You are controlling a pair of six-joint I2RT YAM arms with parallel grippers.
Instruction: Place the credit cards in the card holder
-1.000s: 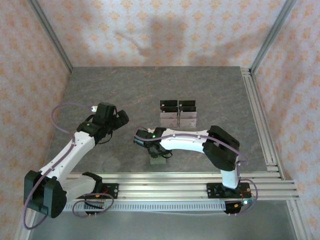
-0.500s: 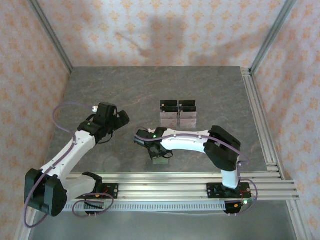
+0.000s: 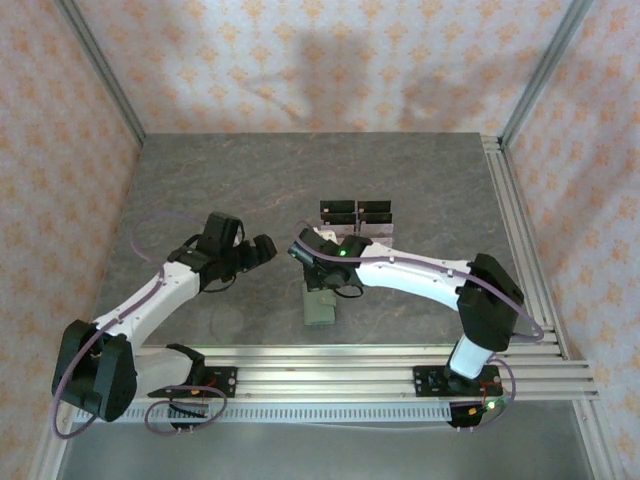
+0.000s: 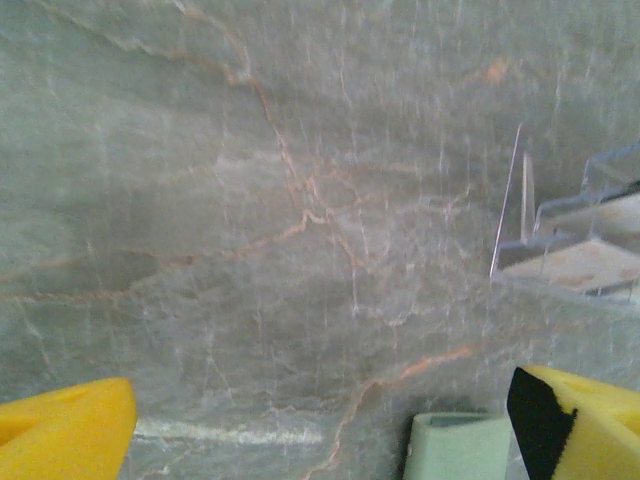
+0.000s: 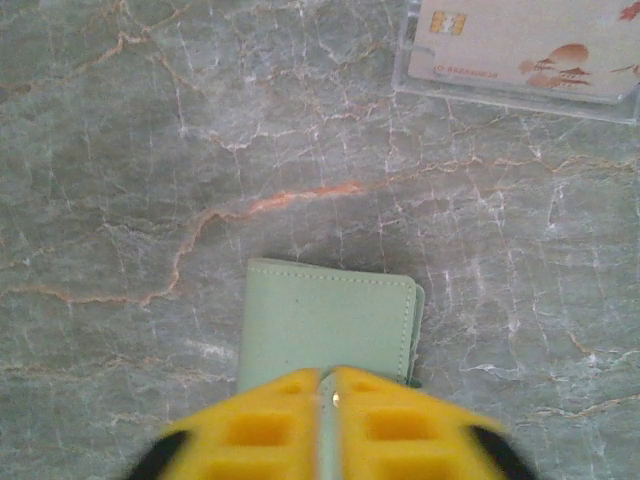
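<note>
The sage-green card holder (image 3: 320,310) lies on the marble table in front of the clear stand. In the right wrist view the card holder (image 5: 325,320) sits just ahead of my right gripper (image 5: 327,378), whose yellow fingers are almost together above it, gripping nothing. My right gripper (image 3: 326,284) hangs over the holder's far end. The credit cards stand in the acrylic stand (image 3: 357,238): black ones (image 3: 357,212) behind, a pale one (image 5: 520,40) in front. My left gripper (image 3: 262,250) is open left of the holder, nothing between its fingers (image 4: 70,430); the holder's corner (image 4: 455,445) shows near its right finger.
The acrylic stand (image 4: 560,240) rises to the right in the left wrist view. Aluminium rails (image 3: 350,365) run along the near edge and the right side (image 3: 520,230). Patterned walls enclose the table on three sides.
My right arm has swung away from the near rail toward the stand, and the card holder is now less hidden by the gripper. The left gripper has moved right, closer to the holder.
</note>
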